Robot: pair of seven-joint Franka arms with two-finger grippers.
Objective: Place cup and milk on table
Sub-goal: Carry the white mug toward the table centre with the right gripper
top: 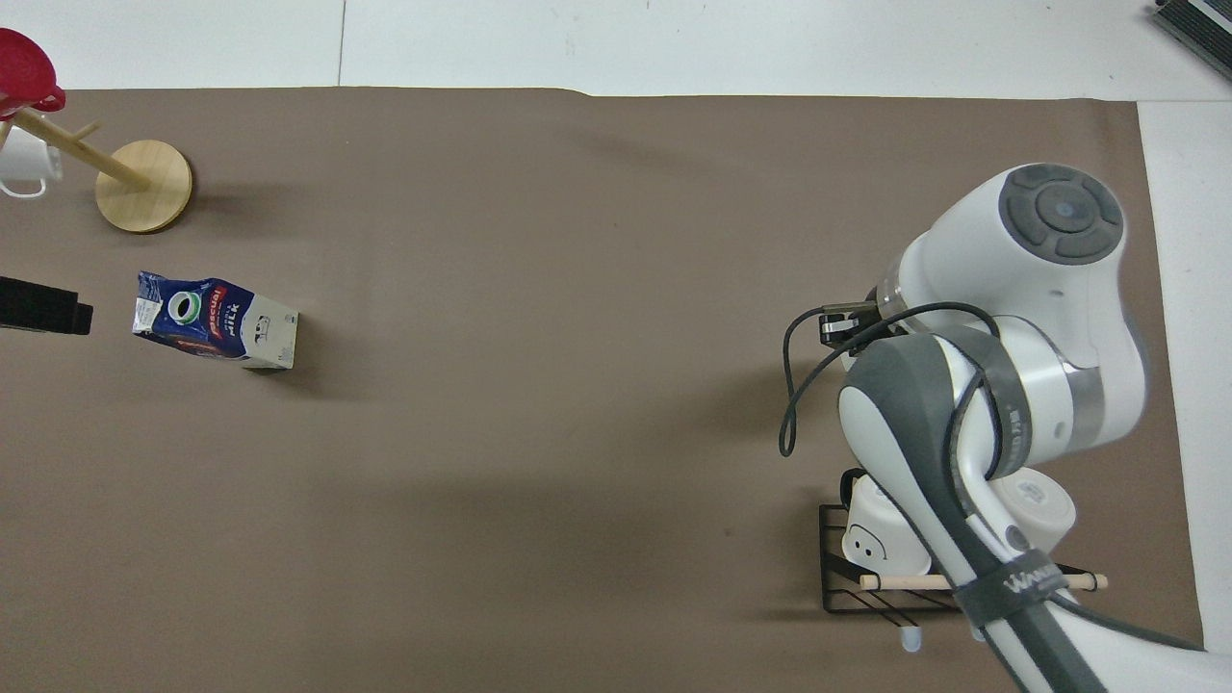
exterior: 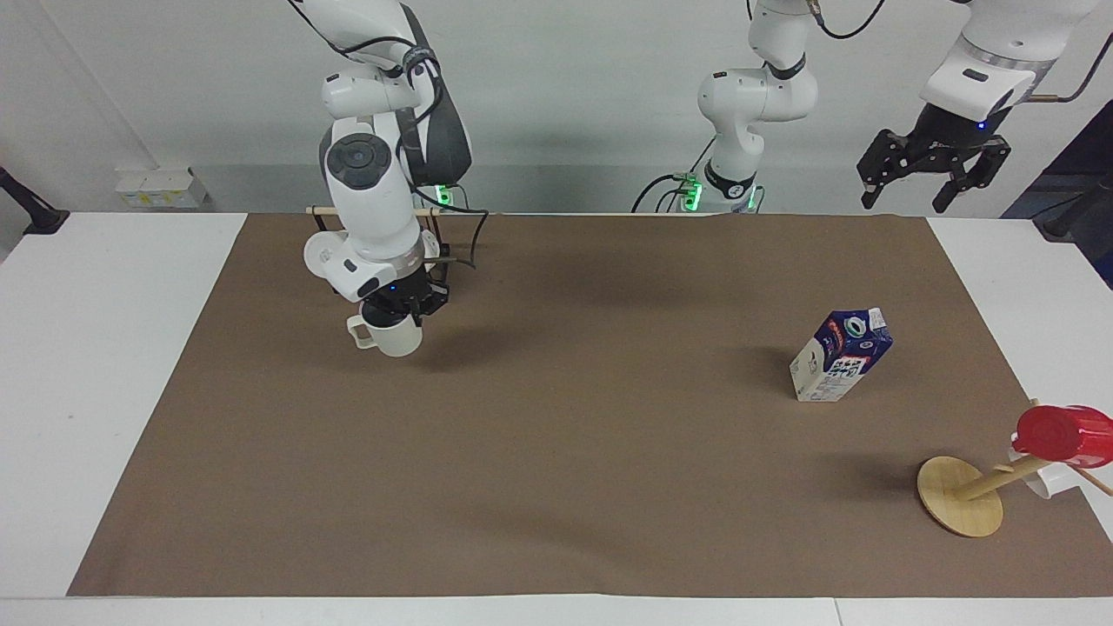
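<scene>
My two cameras — one high across the table [exterior: 556, 600] facing me, one steeply above my end looking forward — both cover the brown sheet [top: 539, 318].

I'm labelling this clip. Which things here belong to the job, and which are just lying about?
Job:
- cup, held above the table by the right gripper
- milk, standing on the table

Lying about:
- wooden mug tree with red cup
- black wire rack with white mugs

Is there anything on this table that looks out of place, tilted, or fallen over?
No. The wooden mug tree with a round base stands upright at the left arm's end of the table, its pole only seeming to slant, a bright red cup on it. The blue-and-white gable-top milk carton appears to lean but stands.
</scene>
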